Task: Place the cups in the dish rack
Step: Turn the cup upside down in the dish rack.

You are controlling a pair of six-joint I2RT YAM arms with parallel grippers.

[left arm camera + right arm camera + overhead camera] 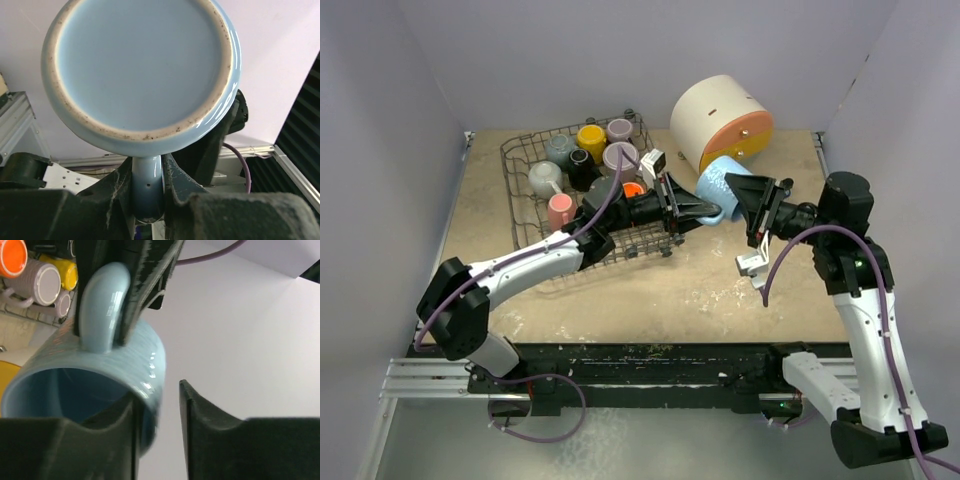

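A light blue cup [723, 180] hangs in the air between the two arms, just right of the dish rack [523, 148]. My left gripper [705, 212] is shut on the cup's handle [147, 185], and the cup's base [140, 65] fills the left wrist view. My right gripper [157, 392] is open at the cup's rim [100, 370]. One finger sits inside the mouth, and the other stands clear of the outer wall with a gap. Several cups sit in the rack, among them a yellow one [591, 137], a pink one [560, 210] and an orange one [632, 190].
A big white cylinder with orange and yellow fronts [720, 120] lies at the back, right behind the held cup. White walls close in the table on the left, right and back. The right arm's cable [790, 250] loops near its wrist.
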